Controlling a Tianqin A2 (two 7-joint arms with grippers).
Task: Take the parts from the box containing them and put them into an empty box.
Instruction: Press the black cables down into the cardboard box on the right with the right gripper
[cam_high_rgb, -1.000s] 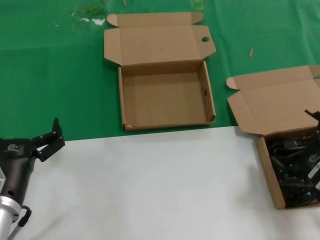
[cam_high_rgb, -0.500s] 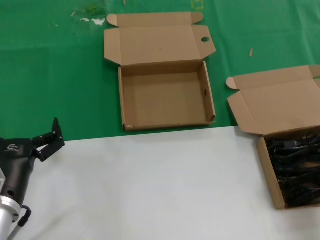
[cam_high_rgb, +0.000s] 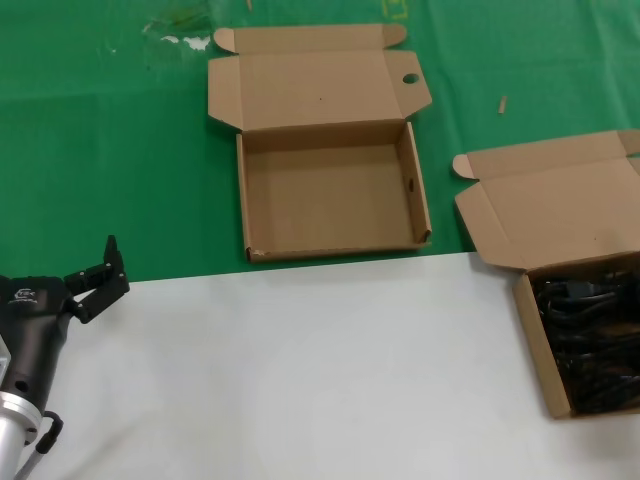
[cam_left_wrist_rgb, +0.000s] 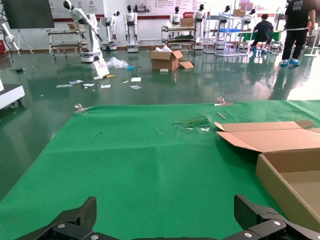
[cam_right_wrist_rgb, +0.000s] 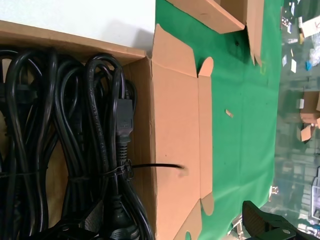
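Observation:
The parts (cam_high_rgb: 590, 340) are black cords coiled in bundles inside the box containing them (cam_high_rgb: 535, 345) at the right edge of the head view, its lid folded back. The right wrist view looks down on the cords (cam_right_wrist_rgb: 75, 150) and that box's lid (cam_right_wrist_rgb: 175, 125). My right gripper (cam_right_wrist_rgb: 172, 225) stands open above the box's back edge, with one fingertip (cam_right_wrist_rgb: 260, 220) over the green mat. It holds nothing and is outside the head view. The empty box (cam_high_rgb: 330, 190) with the holed flap lies at centre back. My left gripper (cam_high_rgb: 95, 280) waits open at the near left, its fingertips (cam_left_wrist_rgb: 85, 215) over the mat.
A green mat (cam_high_rgb: 100, 150) covers the far half of the table and a white sheet (cam_high_rgb: 300, 370) the near half. Small scraps (cam_high_rgb: 185, 40) and a wood chip (cam_high_rgb: 502, 104) lie on the mat. The empty box's wall (cam_left_wrist_rgb: 280, 185) shows in the left wrist view.
One second ago my right gripper showed at the right edge of the head view above the cords. It has since moved out of that view. The left arm has stayed still.

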